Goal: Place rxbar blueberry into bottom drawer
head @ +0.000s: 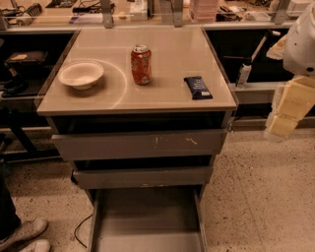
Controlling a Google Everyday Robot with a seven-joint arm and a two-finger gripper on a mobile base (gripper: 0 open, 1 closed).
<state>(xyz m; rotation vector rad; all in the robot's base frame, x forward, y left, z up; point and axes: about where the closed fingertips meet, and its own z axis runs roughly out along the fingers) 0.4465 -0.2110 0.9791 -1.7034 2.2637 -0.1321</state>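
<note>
The rxbar blueberry (198,87), a flat dark navy bar, lies on the right side of the cabinet top (162,101). The bottom drawer (147,216) is pulled out below the two upper drawers, and its plain grey floor shows nothing in it. My gripper (284,118), pale yellow under a white arm segment, hangs at the right edge of the view. It is beside the cabinet, off its right side, higher than the tabletop and apart from the bar.
An orange-red soda can (141,64) stands mid-top, and a white bowl (81,75) sits to its left. The two upper drawers (140,145) have scuffed fronts. A cluttered bench (123,15) runs behind. A person's shoes (24,236) are at the lower left, and a cable (81,229) lies on the floor.
</note>
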